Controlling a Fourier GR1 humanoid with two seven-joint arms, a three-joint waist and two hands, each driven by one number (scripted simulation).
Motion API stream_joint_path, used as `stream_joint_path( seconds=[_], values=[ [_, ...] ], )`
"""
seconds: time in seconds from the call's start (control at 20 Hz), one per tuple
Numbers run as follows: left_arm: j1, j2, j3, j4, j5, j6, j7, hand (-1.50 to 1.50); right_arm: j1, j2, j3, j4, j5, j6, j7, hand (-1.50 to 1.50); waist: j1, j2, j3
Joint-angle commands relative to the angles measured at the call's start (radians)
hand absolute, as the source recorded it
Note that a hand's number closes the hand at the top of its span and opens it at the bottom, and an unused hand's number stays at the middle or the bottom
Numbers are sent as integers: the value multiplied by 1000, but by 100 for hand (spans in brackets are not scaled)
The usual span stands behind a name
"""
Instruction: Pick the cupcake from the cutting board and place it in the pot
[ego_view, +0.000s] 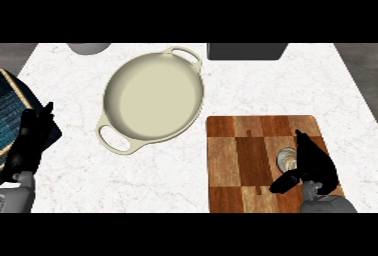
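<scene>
Pale cupcake (286, 158) on cutting board (242, 150), pot (153, 97) apart

The counter (74, 165) is viewed steeply from above by the single head camera, set fairly near, with its side edges taken in.

Bright, even light from above on the white marbled stone counter (295, 85).
Beyond the fingers of the black right hand (317, 167), the cream oval two-handled pot (155, 97) casts a thin soft shadow along its rim; the brown chequered wooden cutting board (236, 170) under those fingers is evenly lit, the hand itself a flat dark shape.
</scene>
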Motion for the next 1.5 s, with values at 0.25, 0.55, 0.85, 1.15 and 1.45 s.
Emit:
stream_joint_path(
  seconds=[0.25, 0.55, 0.85, 1.15, 1.45],
  values=[
    [24, -16, 69, 11, -13, -66, -45, 0, -33, 38, -43, 100, 31, -3, -45, -150, 1, 0, 0],
    [-43, -77, 42, 39, -85, -12, -1, 0, 41, 47, -48, 107, 21, -50, -150, 150, -3, 0, 0],
    [10, -69, 63, -23, -66, -54, -4, 0, -53, -17, -59, 126, 111, -67, -184, 150, 0, 0, 0],
    [58, -59, 82, -92, -46, -96, 7, 0, -69, -14, -35, 117, 198, -111, -191, 150, 4, -1, 0],
    [15, -101, 55, -43, -109, -44, 14, 0, 20, 79, 133, -61, 343, -67, -50, 150, -1, -1, 0]
  ],
)
